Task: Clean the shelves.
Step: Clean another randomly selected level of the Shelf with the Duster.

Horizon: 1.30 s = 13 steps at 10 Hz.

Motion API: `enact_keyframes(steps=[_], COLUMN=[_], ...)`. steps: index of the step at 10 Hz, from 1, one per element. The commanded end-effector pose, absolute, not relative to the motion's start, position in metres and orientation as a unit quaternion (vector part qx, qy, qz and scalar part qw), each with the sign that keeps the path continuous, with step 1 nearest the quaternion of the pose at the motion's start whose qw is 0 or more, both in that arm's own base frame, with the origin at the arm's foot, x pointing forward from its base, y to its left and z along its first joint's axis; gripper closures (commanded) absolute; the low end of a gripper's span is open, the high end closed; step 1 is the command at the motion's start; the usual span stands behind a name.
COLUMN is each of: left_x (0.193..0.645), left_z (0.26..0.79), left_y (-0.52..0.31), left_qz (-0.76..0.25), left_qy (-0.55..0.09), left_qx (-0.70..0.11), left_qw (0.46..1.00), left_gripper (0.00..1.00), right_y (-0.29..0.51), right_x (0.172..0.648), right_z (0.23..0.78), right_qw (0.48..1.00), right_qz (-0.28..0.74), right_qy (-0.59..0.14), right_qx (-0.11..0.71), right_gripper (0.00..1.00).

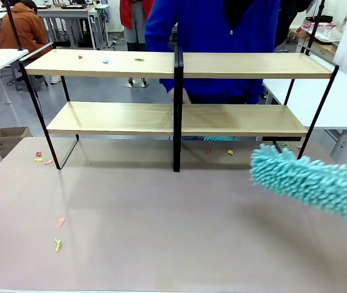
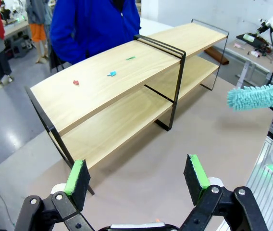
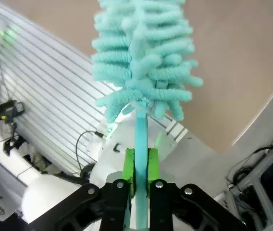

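Note:
The shelves (image 1: 179,64), two long light-wood boards in a thin black frame with a central post, stand across the far half of the brown table; the left wrist view shows the shelves (image 2: 127,82) too. Small coloured scraps (image 1: 105,61) lie on the top board's left part. A fluffy teal duster (image 1: 311,183) hangs over the table at the right, below the lower board's level. My right gripper (image 3: 140,166) is shut on the duster's thin teal handle (image 3: 140,139). My left gripper (image 2: 136,175) is open and holds nothing, well short of the shelves.
A person in a blue top (image 1: 213,36) stands right behind the shelves. More scraps (image 1: 58,244) lie on the brown table (image 1: 161,232) at the left, and a few under the lower board. White tables (image 1: 344,104) flank both sides. A cardboard box (image 1: 11,139) sits on the floor.

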<state>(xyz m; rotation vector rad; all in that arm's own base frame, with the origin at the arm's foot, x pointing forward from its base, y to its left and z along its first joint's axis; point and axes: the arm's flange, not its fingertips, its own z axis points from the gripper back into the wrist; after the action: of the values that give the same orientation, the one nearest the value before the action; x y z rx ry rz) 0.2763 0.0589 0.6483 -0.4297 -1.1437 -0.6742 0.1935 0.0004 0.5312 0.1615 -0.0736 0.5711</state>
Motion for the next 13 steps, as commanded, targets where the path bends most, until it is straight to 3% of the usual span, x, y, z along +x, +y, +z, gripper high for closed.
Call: enact_keyframes(steps=[1, 2, 5, 9, 13], left_x=[0.277, 0.277, 0.277, 0.277, 0.277], left_z=[0.649, 0.649, 0.649, 0.649, 0.649], left_y=[0.059, 0.059, 0.059, 0.059, 0.059], left_qz=[-0.310, -0.310, -0.310, -0.310, -0.310], left_qy=[-0.528, -0.528, -0.528, -0.528, -0.528], left_qx=[-0.199, -0.199, -0.199, -0.199, -0.199], left_qw=[0.765, 0.765, 0.765, 0.765, 0.765], left_gripper=[0.00, 0.00, 0.00, 0.00, 0.00], right_y=[0.030, 0.000, 0.081, 0.136, 0.159], right_x=[0.201, 0.193, 0.250, 0.338, 0.395], right_z=[0.510, 0.531, 0.500, 0.463, 0.414], right_qw=[0.954, 0.956, 0.950, 0.969, 0.971], right_qz=[0.293, 0.281, 0.310, 0.226, 0.170], right_qy=[-0.027, -0.036, 0.010, -0.015, -0.044], right_qx=[0.054, 0.080, 0.035, 0.098, 0.162], right_gripper=[0.88, 0.88, 0.88, 0.88, 0.88])
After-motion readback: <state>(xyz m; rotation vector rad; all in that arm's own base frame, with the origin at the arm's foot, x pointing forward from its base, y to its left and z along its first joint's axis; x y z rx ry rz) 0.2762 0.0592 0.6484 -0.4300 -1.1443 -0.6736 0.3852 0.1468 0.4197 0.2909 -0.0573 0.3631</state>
